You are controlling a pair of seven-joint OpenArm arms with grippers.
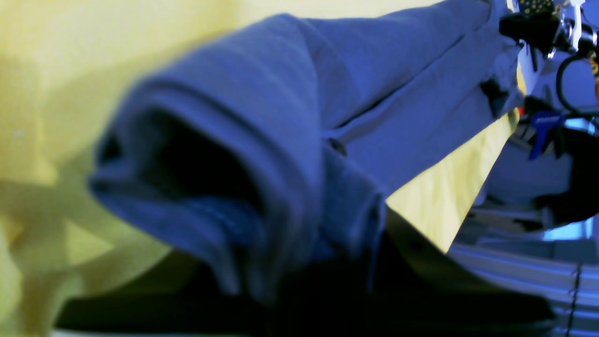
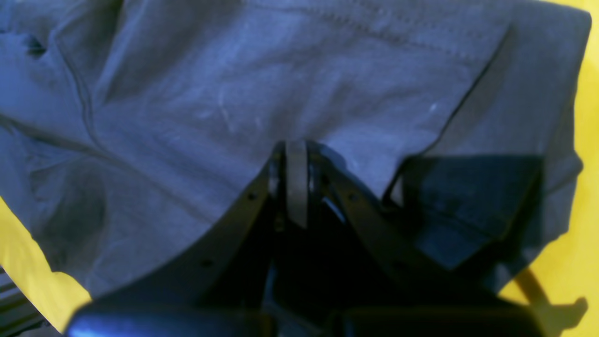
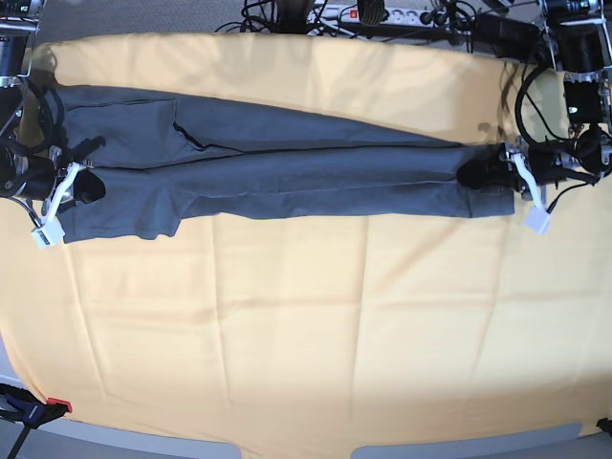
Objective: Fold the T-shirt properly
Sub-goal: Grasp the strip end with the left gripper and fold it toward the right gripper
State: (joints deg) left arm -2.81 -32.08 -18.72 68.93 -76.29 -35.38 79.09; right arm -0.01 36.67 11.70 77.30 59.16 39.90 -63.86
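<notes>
Where our left wrist camera looks along the T-shirt [image 1: 290, 117], we see a blurred roll of grey cloth bunched close to the lens, so we judge our left hand clamped on that end, though its fingers are hidden and we cannot tell for sure. The far end runs off towards the other arm, above the yellow cloth [image 1: 444, 196].

From the right wrist camera, our right hand [image 2: 295, 154] has its fingers drawn together with grey fabric gathered round the tips, pinching the T-shirt [image 2: 234, 93] at its edge.

From the base camera, the T-shirt [image 3: 277, 167] lies as a long, narrow band stretched across the far half of the bench [image 3: 287, 449], on the yellow cloth [image 3: 306, 325]. Our right hand [image 3: 81, 184] holds the sleeve end and our left hand [image 3: 483, 175] the other end.

We judge the lengthwise fold to be done and the band pulled taut for the next one. That calls for both hands to keep their grip and carry one end over to meet the other, edges lined up.
</notes>
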